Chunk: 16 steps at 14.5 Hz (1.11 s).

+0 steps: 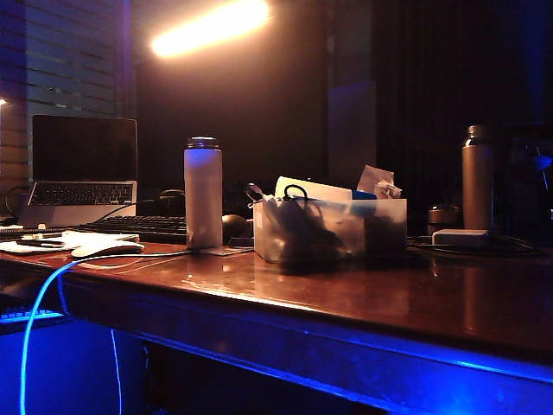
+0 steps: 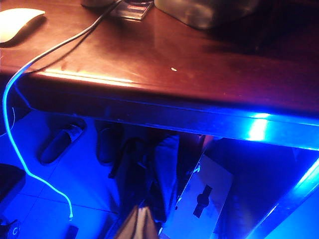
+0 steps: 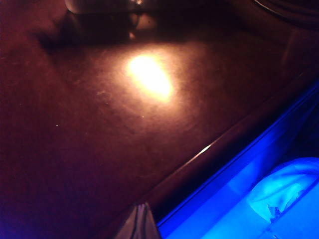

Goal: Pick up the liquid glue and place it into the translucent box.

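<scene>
The translucent box (image 1: 333, 229) stands mid-table, with cables and small items showing through its walls. The liquid glue (image 1: 315, 188), a whitish bottle with a blue end, lies across the top of the things inside it. Neither gripper shows in the exterior view. My left gripper (image 2: 142, 209) is shut and empty, hanging off the table's front edge above the floor, far from the box (image 2: 199, 12). At that same front edge, over bare wood, my right gripper (image 3: 141, 205) is shut and empty too. A corner of the box (image 3: 99, 5) lies well beyond it.
A tall white flask (image 1: 203, 194) stands left of the box, a brown metal bottle (image 1: 477, 177) and a white adapter (image 1: 460, 238) to the right. A laptop (image 1: 82, 169), keyboard (image 1: 138, 226), mouse (image 2: 17, 22) and glowing cable (image 2: 30, 164) fill the left side.
</scene>
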Available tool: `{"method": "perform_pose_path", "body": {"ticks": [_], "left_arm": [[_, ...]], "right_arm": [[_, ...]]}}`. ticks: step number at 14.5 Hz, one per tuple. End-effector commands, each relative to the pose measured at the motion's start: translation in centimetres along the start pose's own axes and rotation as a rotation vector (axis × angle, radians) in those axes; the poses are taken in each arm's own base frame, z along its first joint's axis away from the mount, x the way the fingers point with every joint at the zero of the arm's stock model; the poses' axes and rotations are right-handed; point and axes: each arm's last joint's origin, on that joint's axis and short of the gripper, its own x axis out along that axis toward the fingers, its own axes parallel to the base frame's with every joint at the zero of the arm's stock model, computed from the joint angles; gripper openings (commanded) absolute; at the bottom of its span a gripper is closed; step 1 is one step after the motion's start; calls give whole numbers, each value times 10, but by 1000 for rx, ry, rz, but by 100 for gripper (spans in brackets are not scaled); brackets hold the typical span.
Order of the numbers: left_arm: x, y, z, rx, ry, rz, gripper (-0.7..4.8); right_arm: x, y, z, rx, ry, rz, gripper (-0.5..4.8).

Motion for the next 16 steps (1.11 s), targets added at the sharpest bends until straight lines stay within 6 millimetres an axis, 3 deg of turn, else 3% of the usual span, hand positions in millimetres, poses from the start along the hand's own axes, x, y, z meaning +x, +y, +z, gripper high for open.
{"method": "perform_pose_path", "body": {"ticks": [1, 7, 12, 16], "left_arm": [[1, 0, -4, 1, 18, -3, -5], [-1, 0, -1, 7, -19, 2, -5], [-5, 0, 2, 14, -77, 10, -5], [-13, 17, 5, -19, -144, 189, -5]], "right_arm": [[0, 0, 3, 3, -21, 4, -5], [-1, 0, 0, 3, -27, 4, -5], [-9, 0, 5, 1, -139, 8, -5], [-13, -8, 8, 24, -186, -70, -5]]}}
